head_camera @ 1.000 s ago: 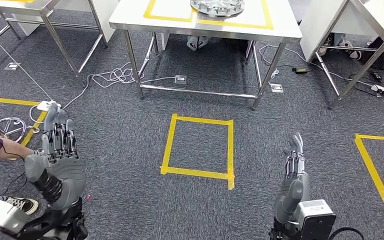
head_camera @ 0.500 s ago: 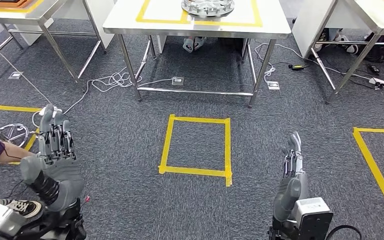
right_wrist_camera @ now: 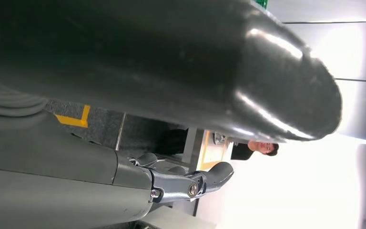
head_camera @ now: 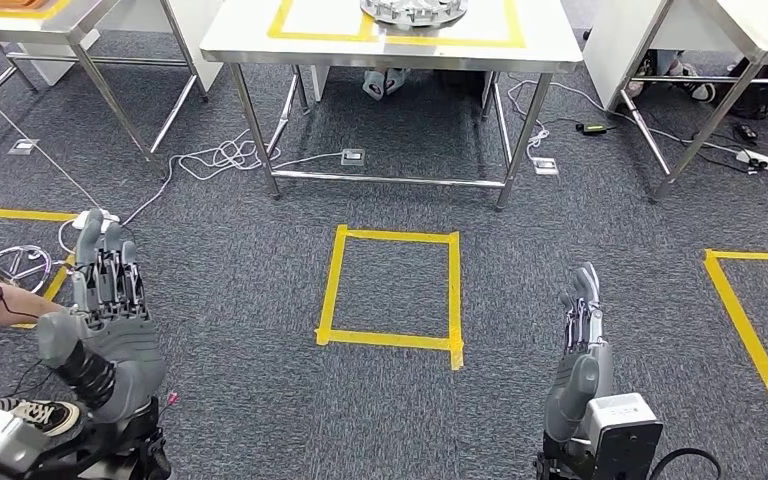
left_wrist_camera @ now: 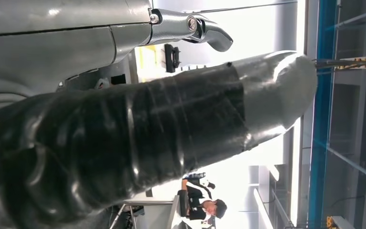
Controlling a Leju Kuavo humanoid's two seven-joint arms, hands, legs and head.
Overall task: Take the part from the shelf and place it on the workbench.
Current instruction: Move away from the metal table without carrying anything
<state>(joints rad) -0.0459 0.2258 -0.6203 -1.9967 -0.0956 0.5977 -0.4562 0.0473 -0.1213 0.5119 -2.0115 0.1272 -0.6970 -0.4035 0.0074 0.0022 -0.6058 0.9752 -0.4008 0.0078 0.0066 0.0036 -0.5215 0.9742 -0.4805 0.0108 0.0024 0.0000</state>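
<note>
**A:** Going from the left, what is the left hand (head_camera: 108,300) doing?

**B:** It is raised with the fingers straight and apart, holding nothing. A person's arm (head_camera: 5,298) reaches in just beside it, near a yellow tape square (head_camera: 20,216) on the carpet.

**A:** And the part?

**B:** Straight ahead, at the far edge of the steel counter (head_camera: 400,45), inside a yellow tape outline. It is a round metal part (head_camera: 412,9), mostly cut off by the frame. Between the robot and that counter lies another tape square (head_camera: 392,290) on the floor.

**A:** How would it handle?

**B:** I'd judge it stiff, fairly heavy and smooth, so liable to slip. It looks broad, so I would take the rim from opposite sides with both hands.

**A:** The right hand (head_camera: 585,325)?

**B:** Also held up, fingers straight, nothing in it.

**A:** Any writing?

**B:** None I can read.
</note>
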